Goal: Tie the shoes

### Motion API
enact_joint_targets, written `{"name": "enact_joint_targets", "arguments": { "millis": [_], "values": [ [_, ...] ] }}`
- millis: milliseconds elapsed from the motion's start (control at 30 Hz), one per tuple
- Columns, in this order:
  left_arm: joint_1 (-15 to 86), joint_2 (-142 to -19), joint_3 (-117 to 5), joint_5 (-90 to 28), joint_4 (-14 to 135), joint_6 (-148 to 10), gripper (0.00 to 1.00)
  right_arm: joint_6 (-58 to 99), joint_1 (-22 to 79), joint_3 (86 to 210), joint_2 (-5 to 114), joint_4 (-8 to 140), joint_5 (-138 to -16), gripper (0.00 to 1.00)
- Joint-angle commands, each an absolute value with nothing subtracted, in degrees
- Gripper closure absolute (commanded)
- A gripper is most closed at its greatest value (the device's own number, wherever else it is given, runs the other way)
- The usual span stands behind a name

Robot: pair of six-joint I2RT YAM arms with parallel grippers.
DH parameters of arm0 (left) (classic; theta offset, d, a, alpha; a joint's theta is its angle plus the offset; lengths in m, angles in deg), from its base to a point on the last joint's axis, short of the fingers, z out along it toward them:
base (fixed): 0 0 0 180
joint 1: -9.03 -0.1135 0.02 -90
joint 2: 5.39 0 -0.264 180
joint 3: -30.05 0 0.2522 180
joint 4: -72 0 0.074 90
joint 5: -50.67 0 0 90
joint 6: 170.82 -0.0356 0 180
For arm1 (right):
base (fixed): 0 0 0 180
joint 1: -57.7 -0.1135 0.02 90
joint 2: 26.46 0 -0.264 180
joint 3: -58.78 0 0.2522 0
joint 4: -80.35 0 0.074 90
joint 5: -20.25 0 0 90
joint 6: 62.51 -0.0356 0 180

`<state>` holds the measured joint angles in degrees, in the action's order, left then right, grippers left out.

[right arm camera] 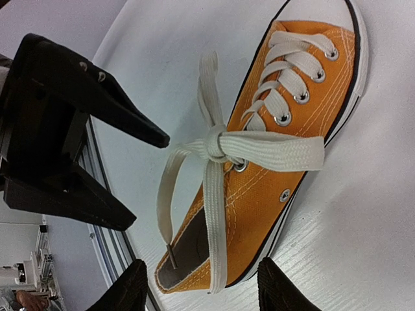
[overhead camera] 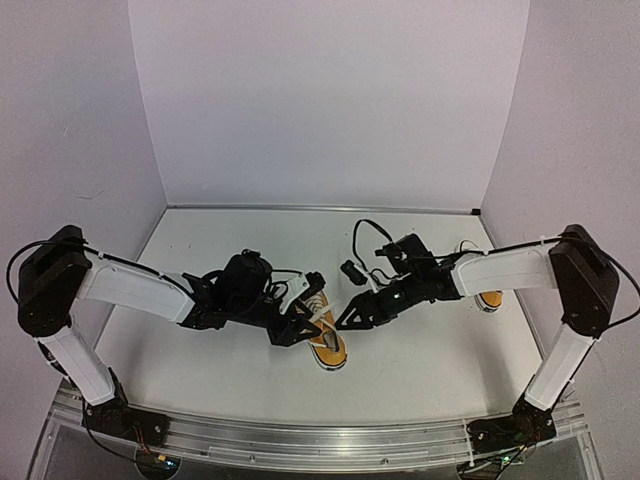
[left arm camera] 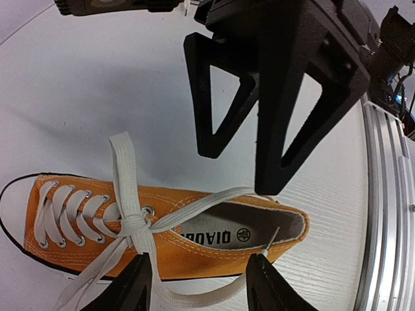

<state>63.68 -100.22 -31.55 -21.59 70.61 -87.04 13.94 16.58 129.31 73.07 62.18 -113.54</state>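
Where both arms meet mid-table, one shoe lies beneath their tips.
Bare table surrounds it; left gripper and right gripper angle downward, jaws parted, holding nothing.

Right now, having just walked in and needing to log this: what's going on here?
The robot is working on one orange shoe mid-table. Its laces are knotted, with strands splayed out; I cannot tell if the bow is finished. The left gripper and right gripper hover open on either side of it, holding nothing. A second shoe sits by the right arm, mostly hidden.
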Motion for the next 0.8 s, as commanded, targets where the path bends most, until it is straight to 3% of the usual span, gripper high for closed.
{"name": "enact_joint_targets", "arguments": {
  "millis": [0,333,500,567,767],
  "values": [
    [62.5,-102.4,-31.0,-22.4,71.9,-84.2,0.5,15.1,16.5,131.4,74.7,62.3,-111.2,0.47],
    [61.1,-105.2,-33.3,-26.5,65.7,-85.9,0.66,13.2,16.9,135.7,77.2,62.2,-108.1,0.45],
    [60.7,-104.5,-34.3,-31.1,61.6,-89.5,0.68,16.1,17.7,138.0,76.4,60.5,-106.4,0.41],
    [60.6,-102.6,-33.3,-31.2,61.9,-91.7,0.66,18.3,17.7,139.0,75.7,58.1,-104.8,0.4],
    [60.6,-94.3,-26.8,-25.1,70.6,-98.0,0.41,19.3,17.7,138.8,75.9,55.2,-106.2,0.42]
  ]
}}
